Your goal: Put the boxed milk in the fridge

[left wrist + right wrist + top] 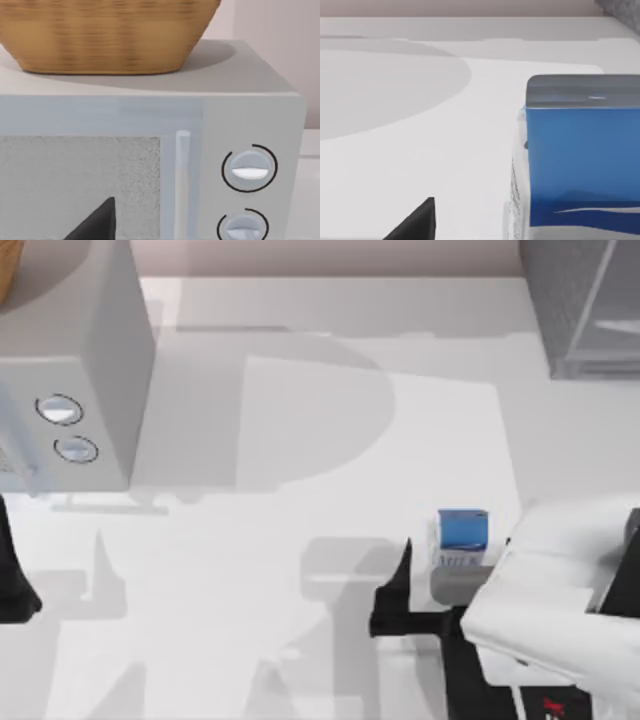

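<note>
The boxed milk (462, 530) stands upright on the table right of centre, blue top up; the right wrist view shows its blue face (580, 160) close by. My right gripper (456, 552) is open and low around it. One black finger (396, 585) stands to the carton's left with a gap, and the other is mostly hidden under the white arm. The fridge (585, 310), dark grey and speckled, fills the far right corner. My left gripper (14, 580) is parked at the left edge, open, facing the microwave.
A light grey microwave (75, 360) with two round dials (60, 410) occupies the far left; a wicker basket (105, 35) sits on top of it. White tabletop (300, 500) stretches between the microwave and the carton, and on toward the fridge.
</note>
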### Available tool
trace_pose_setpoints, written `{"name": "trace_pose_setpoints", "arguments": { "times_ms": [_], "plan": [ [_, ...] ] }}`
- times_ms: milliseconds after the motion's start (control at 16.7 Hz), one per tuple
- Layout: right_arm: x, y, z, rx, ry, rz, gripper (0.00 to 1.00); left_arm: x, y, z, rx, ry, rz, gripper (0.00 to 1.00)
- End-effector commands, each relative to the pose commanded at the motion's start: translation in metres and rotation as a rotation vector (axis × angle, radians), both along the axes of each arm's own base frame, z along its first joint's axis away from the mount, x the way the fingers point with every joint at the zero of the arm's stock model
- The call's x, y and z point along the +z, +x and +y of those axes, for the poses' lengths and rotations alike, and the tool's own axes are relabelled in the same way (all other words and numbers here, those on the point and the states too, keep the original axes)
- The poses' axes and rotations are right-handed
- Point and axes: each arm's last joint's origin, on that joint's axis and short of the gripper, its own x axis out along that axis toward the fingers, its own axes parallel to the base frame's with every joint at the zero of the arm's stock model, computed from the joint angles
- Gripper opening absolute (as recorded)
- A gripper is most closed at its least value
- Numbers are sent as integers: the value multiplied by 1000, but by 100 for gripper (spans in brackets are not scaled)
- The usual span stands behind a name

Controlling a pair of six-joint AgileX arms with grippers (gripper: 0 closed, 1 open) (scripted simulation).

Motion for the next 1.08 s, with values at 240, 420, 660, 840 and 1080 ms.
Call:
{"name": "trace_pose_setpoints", "arguments": {
  "times_ms": [240,420,660,840,1080],
  "plan": [
    [-3,30,0,0,0,-1,100,0,0,0,0,0,0,100],
    [-4,39,-1,0,0,-1,100,0,0,0,0,0,0,100],
    [-4,39,-1,0,0,-1,85,0,0,0,0,0,0,100],
    [-4,39,-1,0,0,-1,62,0,0,0,0,0,0,100],
    [-4,39,-1,0,0,-1,32,0,0,0,0,0,0,100]
  ]
}}
